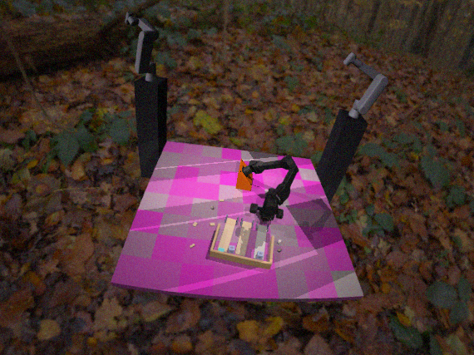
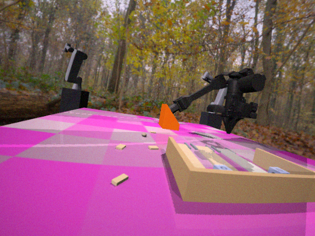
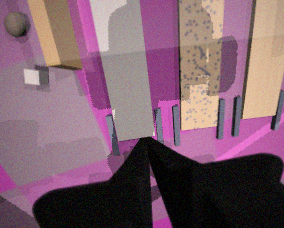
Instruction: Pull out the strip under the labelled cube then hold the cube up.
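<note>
My gripper (image 1: 267, 219) (image 2: 229, 132) (image 3: 145, 141) is shut and empty, pointing down above the open end of the grey strip. Three strips lie side by side in a wooden tray (image 1: 241, 261) (image 2: 243, 187): the grey strip (image 1: 261, 237) (image 3: 129, 95), a speckled strip (image 1: 247, 228) (image 3: 200, 117) and a plain wood strip (image 1: 227, 234) (image 3: 260, 95). A pale blue cube (image 1: 259, 254) (image 2: 277, 170) sits at the grey strip's far end. Another pale blue cube (image 1: 231, 248) (image 2: 221, 167) is between the plain and speckled strips. Both show dark marks; these are too blurred to read.
Thin dark posts (image 3: 176, 125) flank the strip ends. A cyan block (image 1: 221, 249) is at the plain strip's far end. An orange wedge (image 1: 244, 180) (image 2: 168, 120) stands by the arm's base. Small wooden pieces (image 2: 120, 179) and a pebble (image 2: 143, 135) lie beside the tray.
</note>
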Motion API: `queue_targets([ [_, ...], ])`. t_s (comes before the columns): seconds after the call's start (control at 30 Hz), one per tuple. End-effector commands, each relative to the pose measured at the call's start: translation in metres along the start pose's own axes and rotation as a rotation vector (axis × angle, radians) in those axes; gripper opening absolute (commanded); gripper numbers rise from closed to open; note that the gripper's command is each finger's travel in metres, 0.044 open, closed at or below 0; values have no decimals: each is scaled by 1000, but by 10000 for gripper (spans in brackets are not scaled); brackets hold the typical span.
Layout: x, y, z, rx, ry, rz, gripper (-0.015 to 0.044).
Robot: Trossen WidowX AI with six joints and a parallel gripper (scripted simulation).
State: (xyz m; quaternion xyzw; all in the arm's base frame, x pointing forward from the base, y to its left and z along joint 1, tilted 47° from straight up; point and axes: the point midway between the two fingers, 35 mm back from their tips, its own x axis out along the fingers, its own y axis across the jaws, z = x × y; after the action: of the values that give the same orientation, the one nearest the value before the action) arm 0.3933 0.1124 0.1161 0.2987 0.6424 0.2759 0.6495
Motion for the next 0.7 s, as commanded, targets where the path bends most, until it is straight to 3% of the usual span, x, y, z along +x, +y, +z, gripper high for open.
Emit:
queue_targets([
  [0.0,1,7,-1,-2,31,-13,0],
  [0.67,31,7,0,-3,31,-14,0],
])
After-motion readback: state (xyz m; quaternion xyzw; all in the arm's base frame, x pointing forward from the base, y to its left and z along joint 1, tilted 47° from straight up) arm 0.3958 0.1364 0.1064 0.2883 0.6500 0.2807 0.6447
